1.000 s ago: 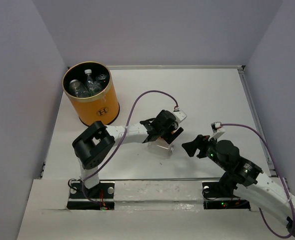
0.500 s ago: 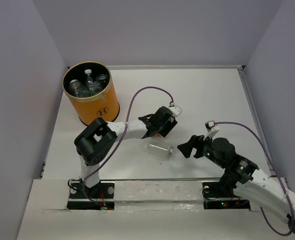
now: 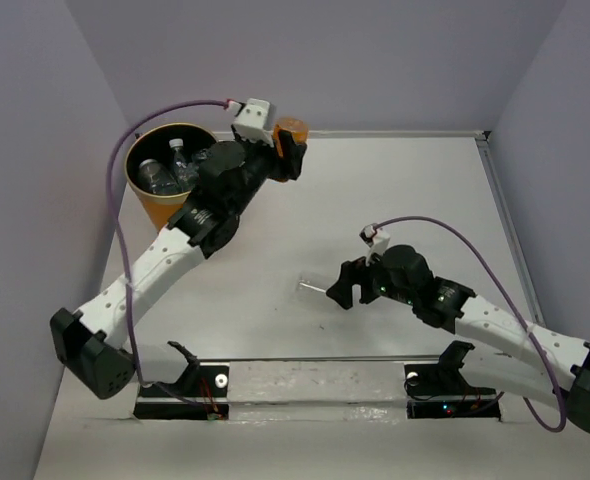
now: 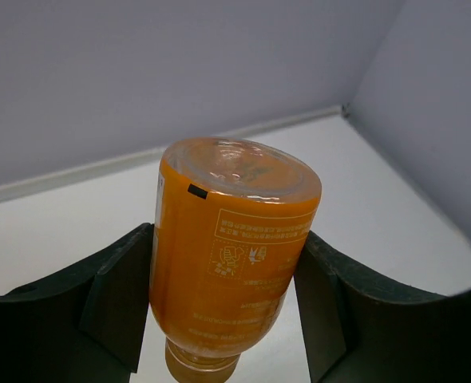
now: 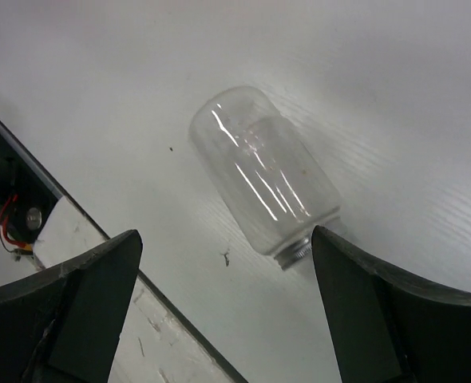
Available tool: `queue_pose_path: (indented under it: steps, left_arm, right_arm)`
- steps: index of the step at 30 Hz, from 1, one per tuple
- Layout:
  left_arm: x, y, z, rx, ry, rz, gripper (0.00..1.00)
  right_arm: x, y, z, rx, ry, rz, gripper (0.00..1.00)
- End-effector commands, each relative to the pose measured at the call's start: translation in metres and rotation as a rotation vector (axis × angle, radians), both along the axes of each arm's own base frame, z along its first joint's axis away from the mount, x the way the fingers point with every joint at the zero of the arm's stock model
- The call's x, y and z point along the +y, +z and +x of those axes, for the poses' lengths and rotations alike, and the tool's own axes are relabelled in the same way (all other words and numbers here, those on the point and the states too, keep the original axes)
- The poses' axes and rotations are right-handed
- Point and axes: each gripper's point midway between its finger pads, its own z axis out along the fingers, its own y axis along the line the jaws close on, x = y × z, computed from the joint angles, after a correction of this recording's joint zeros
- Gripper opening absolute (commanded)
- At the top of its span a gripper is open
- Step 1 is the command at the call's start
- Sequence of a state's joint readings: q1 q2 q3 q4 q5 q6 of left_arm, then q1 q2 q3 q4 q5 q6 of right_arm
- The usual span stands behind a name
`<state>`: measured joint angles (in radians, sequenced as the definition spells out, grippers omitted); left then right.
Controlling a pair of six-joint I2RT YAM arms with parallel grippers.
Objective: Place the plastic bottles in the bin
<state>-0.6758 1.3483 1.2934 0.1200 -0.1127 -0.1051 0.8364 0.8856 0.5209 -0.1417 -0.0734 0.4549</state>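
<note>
Nearest us, along the table's front edge, we list the two black arm mounts on a pale strip. Next comes the right gripper (image 3: pixel 339 291), matte black with two broad wedge-shaped fingers (image 5: pixel 88 291), spread wide and holding nothing, low over the white table (image 3: pixel 425 190). Its wrist view places the gripper (image 5: pixel 226 239) short of a clear bottle (image 5: pixel 263 171), touching it on neither side. This bottle is smooth, glossy and cylindrical with a rounded shoulder. It lies on its side, uncapped, with the threaded neck toward the right finger. From above, the bottle (image 3: pixel 312 287) is only a faint glint just left of the fingertips. The tabletop shows a fine ribbed grain and a few dark specks. Farther back, the white-shelled left arm reaches up and away, trailing a purple cable (image 3: pixel 125 140). The left gripper (image 3: pixel 287 150) is clamped on an orange-filled bottle (image 3: pixel 293 127), raised near the back wall just right of the bin. In the left wrist view, its fingers (image 4: pixel 120 295) press both flanks of the orange bottle (image 4: pixel 231 263), which has white print on its label. The clear flat base sits uppermost and the neck lowest in that view. Farthest, at the rear left corner, stands the bin (image 3: pixel 153 212), an orange cylinder with a gold rim and dark interior. The arm partly covers it. Inside lie several clear capped bottles (image 3: pixel 175 165).
</note>
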Motion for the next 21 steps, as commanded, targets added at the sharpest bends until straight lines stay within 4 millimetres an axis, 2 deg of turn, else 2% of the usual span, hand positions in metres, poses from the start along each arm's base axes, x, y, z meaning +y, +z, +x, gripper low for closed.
queue_pose_path:
  steps: [1, 2, 3, 4, 5, 8, 9, 12, 13, 15, 16, 17, 21]
  left_arm:
    - [0.062, 0.085, -0.013, -0.120, 0.156, -0.210, 0.50]
    - [0.092, 0.086, -0.005, -0.131, 0.259, -0.225, 0.50]
    - [0.113, 0.102, -0.012, -0.172, 0.297, -0.265, 0.50]
    - [0.128, 0.106, -0.012, -0.183, 0.335, -0.285, 0.50]
    - [0.157, 0.110, -0.011, -0.195, 0.422, -0.299, 0.50]
    - [0.197, 0.113, -0.006, -0.201, 0.538, -0.295, 0.50]
    - [0.219, 0.108, 0.000, -0.191, 0.606, -0.277, 0.50]
    - [0.251, 0.097, 0.007, -0.179, 0.721, -0.243, 0.50]
    - [0.266, 0.091, 0.009, -0.170, 0.769, -0.238, 0.50]
    - [0.277, 0.079, 0.013, -0.140, 0.803, -0.231, 0.50]
    - [0.287, 0.074, 0.015, -0.133, 0.829, -0.236, 0.51]
    - [0.293, 0.068, 0.018, -0.121, 0.844, -0.232, 0.51]
    - [0.315, 0.040, 0.029, -0.063, 0.912, -0.206, 0.51]
  right_arm:
    - [0.028, 0.051, 0.025, -0.145, 0.055, 0.055, 0.92]
    - [0.032, 0.048, 0.033, -0.140, 0.047, 0.027, 0.92]
    - [0.034, 0.045, 0.038, -0.133, 0.042, 0.006, 0.92]
    - [0.037, 0.043, 0.041, -0.123, 0.044, -0.012, 0.92]
    - [0.043, 0.042, 0.045, -0.113, 0.059, -0.032, 0.92]
    - [0.042, 0.038, 0.051, -0.111, 0.058, -0.088, 0.93]
    - [0.041, 0.039, 0.054, -0.118, 0.045, -0.101, 0.93]
    - [0.036, 0.035, 0.071, -0.148, -0.005, -0.179, 0.93]
    - [0.038, 0.025, 0.072, -0.126, 0.013, -0.213, 0.94]
    - [0.042, 0.024, 0.072, -0.113, 0.054, -0.246, 0.94]
    - [0.043, 0.014, 0.068, -0.089, 0.080, -0.283, 0.94]
    - [0.047, 0.013, 0.065, -0.078, 0.110, -0.282, 0.94]
    - [0.044, 0.001, 0.061, -0.052, 0.135, -0.321, 0.95]
